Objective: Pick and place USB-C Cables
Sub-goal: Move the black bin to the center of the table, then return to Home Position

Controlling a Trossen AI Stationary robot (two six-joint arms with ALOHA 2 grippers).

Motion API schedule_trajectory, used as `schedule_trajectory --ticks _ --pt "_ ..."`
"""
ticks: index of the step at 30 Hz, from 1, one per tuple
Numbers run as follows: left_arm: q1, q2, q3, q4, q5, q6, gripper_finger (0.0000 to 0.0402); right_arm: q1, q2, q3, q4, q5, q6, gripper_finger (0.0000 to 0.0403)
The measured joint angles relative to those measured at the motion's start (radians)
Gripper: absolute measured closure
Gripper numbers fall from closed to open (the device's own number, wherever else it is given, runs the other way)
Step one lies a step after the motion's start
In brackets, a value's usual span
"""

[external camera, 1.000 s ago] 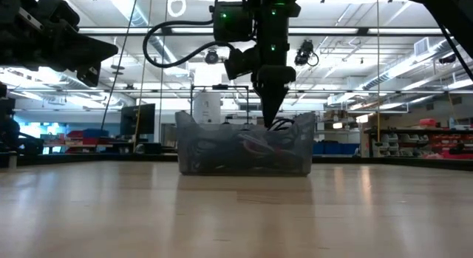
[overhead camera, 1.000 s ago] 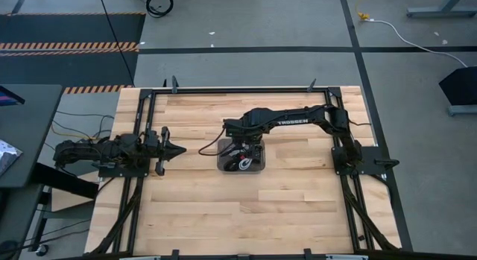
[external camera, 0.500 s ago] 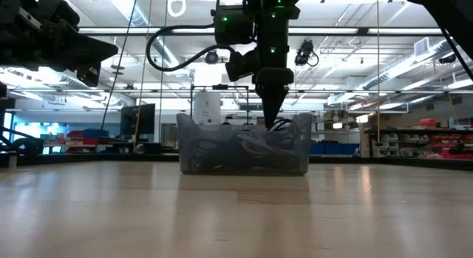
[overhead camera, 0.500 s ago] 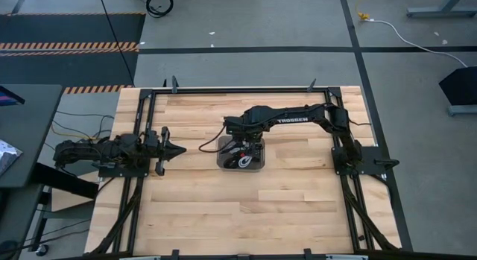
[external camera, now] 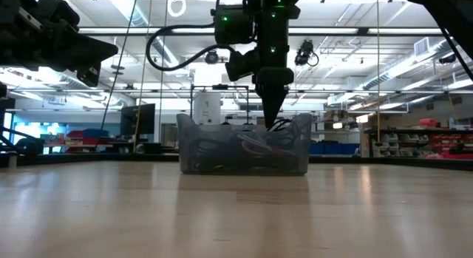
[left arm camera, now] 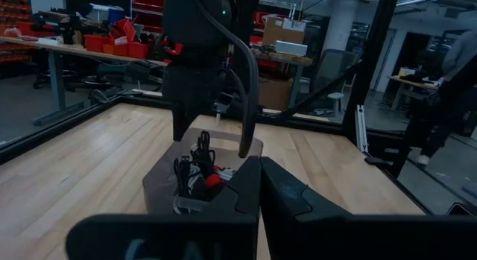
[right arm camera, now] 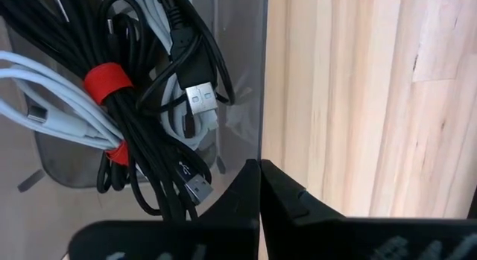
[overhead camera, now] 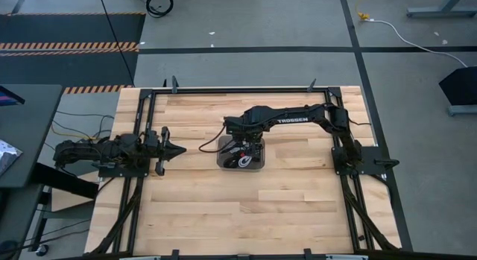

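Right gripper [external camera: 272,117]: fingers pressed together, nothing between them, tip pointing down just above the rim of the grey tray [overhead camera: 222,165] at the table's middle. USB-C Cables [right arm camera: 127,103]: a tangled black and white bundle with a red tie, lying inside the tray. Left gripper [overhead camera: 179,149]: fingers likewise together, empty, waiting over the wooden table [overhead camera: 223,215] near its left edge, well apart from the tray.

Bright ceiling strip lights backlight the low view; both wrist views show dark, blurred foregrounds.
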Motion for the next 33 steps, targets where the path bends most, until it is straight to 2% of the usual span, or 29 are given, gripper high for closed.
schedule_trajectory --ticks 5,19,25,33 --pt "0.0 0.0 0.0 0.0 0.0 0.0 0.0392 0.0 0.0 0.0 0.001 -0.021 -0.002 0.039" --pt "0.0 0.0 0.0 0.0 0.0 0.0 0.0392 0.001 -0.011 0.0 0.006 -0.022 -0.004 0.0292" --pt "0.0 0.0 0.0 0.0 0.0 0.0 0.0392 0.001 -0.101 0.002 0.005 -0.019 -0.023 0.0286" --pt "0.0 0.0 0.0 -0.001 0.0 0.0 0.0392 0.027 -0.303 -0.026 -0.054 -0.051 0.052 0.0288"
